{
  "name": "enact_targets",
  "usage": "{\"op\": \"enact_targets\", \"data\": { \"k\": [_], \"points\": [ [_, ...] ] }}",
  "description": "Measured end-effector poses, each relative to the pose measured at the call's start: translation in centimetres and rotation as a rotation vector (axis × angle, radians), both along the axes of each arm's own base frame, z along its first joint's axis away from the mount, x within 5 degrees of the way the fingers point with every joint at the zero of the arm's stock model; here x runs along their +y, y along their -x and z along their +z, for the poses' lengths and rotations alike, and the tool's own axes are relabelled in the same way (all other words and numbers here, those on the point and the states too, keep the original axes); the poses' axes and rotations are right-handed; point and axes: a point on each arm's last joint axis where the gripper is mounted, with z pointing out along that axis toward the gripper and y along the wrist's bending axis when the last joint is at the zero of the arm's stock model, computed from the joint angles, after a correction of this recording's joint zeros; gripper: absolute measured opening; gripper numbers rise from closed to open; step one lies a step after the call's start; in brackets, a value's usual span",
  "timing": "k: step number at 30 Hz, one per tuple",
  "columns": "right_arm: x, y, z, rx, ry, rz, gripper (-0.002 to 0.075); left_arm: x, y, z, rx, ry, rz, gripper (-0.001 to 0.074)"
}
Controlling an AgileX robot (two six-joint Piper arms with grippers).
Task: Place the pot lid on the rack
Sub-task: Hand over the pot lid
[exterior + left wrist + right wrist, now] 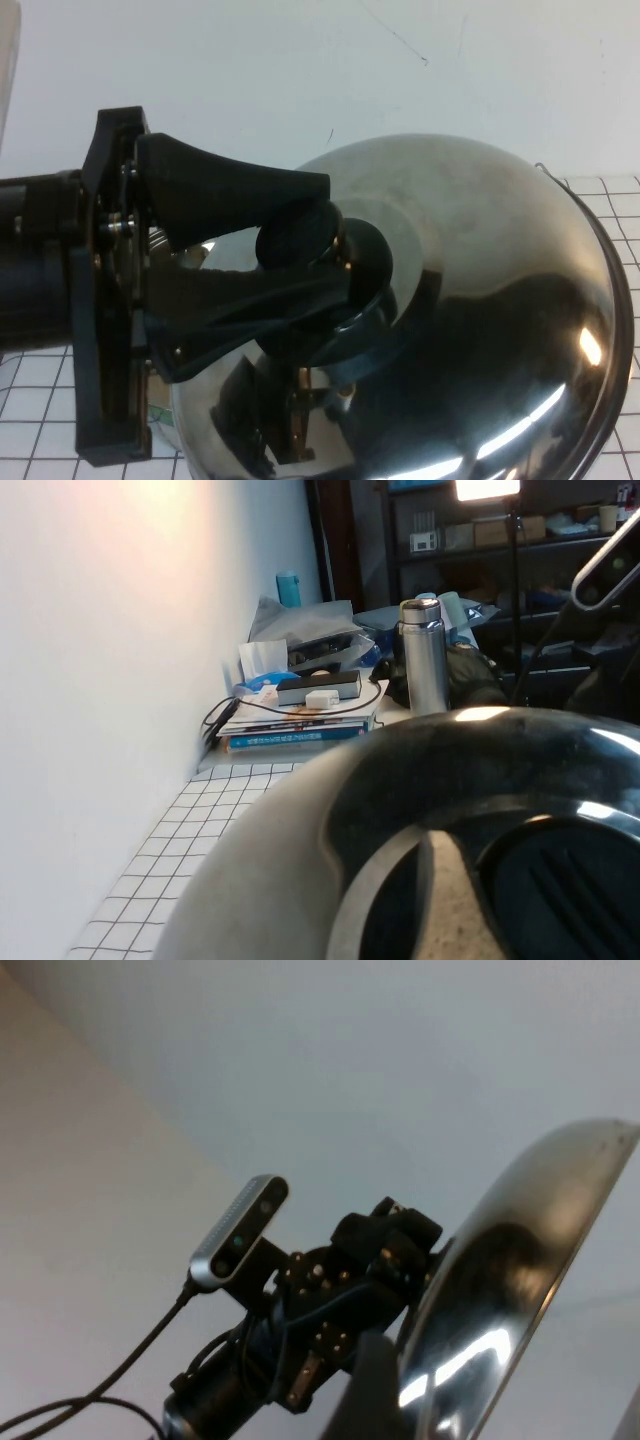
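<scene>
Pot lid (pixel 470 300) cut off below

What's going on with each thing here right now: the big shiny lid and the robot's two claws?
Round domed shiny stainless-steel pot lid: lifted up close to the high camera, tilted on edge, held by its black knob.
Left pincer: reaching in from the left, closed on the knob.
Right pincer: not in view; its wrist camera looks at the lid's rim.
Steel flask: standing upright on the far cluttered table.
</scene>
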Motion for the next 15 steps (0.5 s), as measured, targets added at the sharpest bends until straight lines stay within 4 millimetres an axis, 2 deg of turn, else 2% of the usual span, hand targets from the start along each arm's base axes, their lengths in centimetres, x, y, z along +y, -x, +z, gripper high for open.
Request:
{"op": "enact_targets", "data": {
  "k": [15],
  "points": [
    [0.3, -3.5, -0.7, 0.196, -0.003, 0.055, 0.0614, 0.0, 0.0, 0.0, -0.021, -0.003, 0.001, 0.0333]
  ]
}}
